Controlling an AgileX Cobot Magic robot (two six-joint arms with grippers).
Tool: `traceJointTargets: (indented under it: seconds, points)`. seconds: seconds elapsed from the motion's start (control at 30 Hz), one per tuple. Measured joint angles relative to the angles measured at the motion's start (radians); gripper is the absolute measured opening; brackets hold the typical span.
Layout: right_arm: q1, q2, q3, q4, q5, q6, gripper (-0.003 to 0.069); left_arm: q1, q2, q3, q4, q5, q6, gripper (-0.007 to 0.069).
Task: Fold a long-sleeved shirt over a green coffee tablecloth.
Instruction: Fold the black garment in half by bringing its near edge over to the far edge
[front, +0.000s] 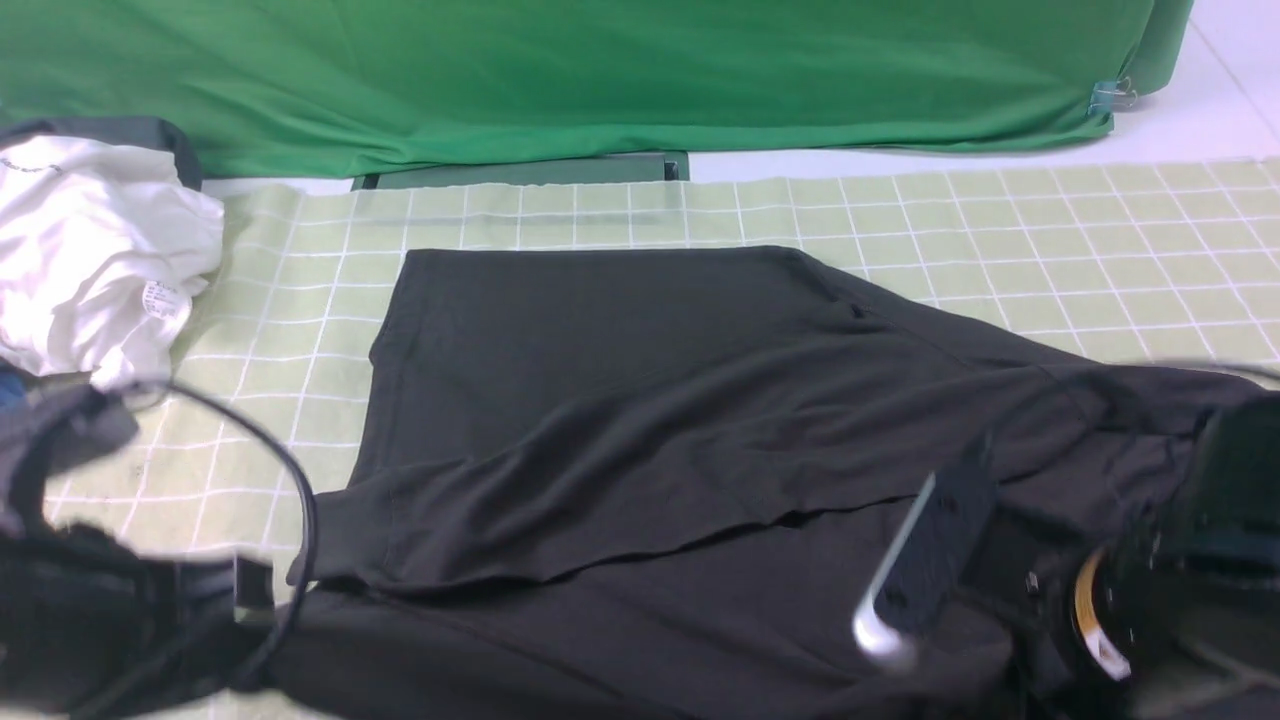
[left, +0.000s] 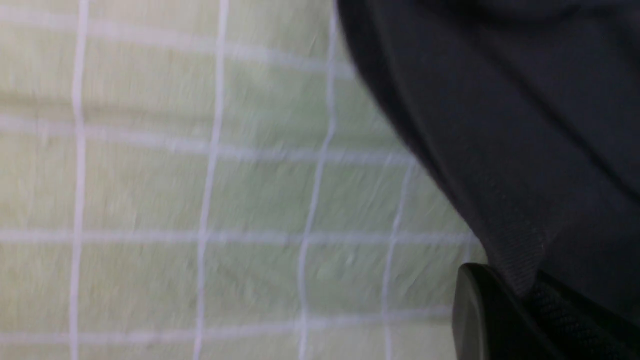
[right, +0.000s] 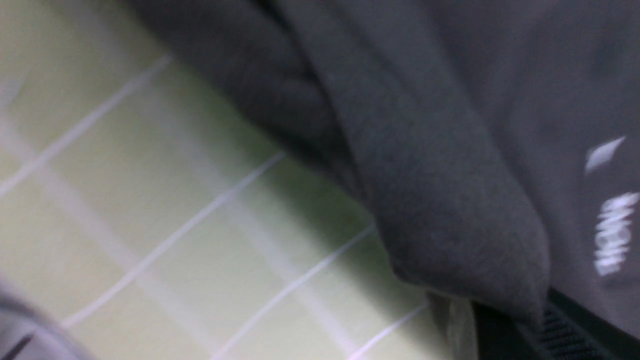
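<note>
Shirt: the long-sleeved shirt (front: 640, 400) lies in the middle and near part of the scene, dark and wrinkled; its far edge is straight and flat; one layer crosses over the near part in a slanted fold
Print: white letters (right: 612, 235) show on the fabric in the right wrist view, too blurred to read
Left pincer: the left gripper (left: 522, 300) is closed and bites a ribbed edge of the shirt at the near left; in the front view it is only a dark blur
Right pincer: the right gripper (right: 540, 312) is closed on a bunched fold of the shirt at the near right; the cloth hangs over its finger (right: 500, 335)
Under the shirt: the green coffee tablecloth (front: 1000, 230), pale with white grid lines, reaches out past the shirt to the left, right and far sides
Far left: a crumpled white garment (front: 90, 250) lies on the tablecloth edge, apart from the shirt
Far side: a plain deep-green fabric (front: 600, 80) hangs behind; a clip (front: 1105, 97) is on its right corner
Near left: a black cable (front: 290, 480) curves over the tablecloth
</note>
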Motion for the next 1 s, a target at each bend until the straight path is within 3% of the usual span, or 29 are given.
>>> traceJointTargets:
  seconds: [0.43, 0.67, 1.0]
  points:
    - [-0.307, 0.189, -0.244, -0.001, -0.059, -0.032, 0.0031, 0.0, 0.328, -0.187, -0.011, -0.269, -0.012, 0.0019]
    - [-0.401, 0.394, -0.467, 0.009, -0.064, -0.073, 0.0031, 0.0, 0.597, -0.389, -0.039, -0.345, -0.008, 0.0019]
    - [-0.474, 0.596, -0.743, 0.017, -0.061, -0.089, 0.0031, 0.0, 0.909, -0.742, -0.051, -0.329, -0.011, 0.0019]
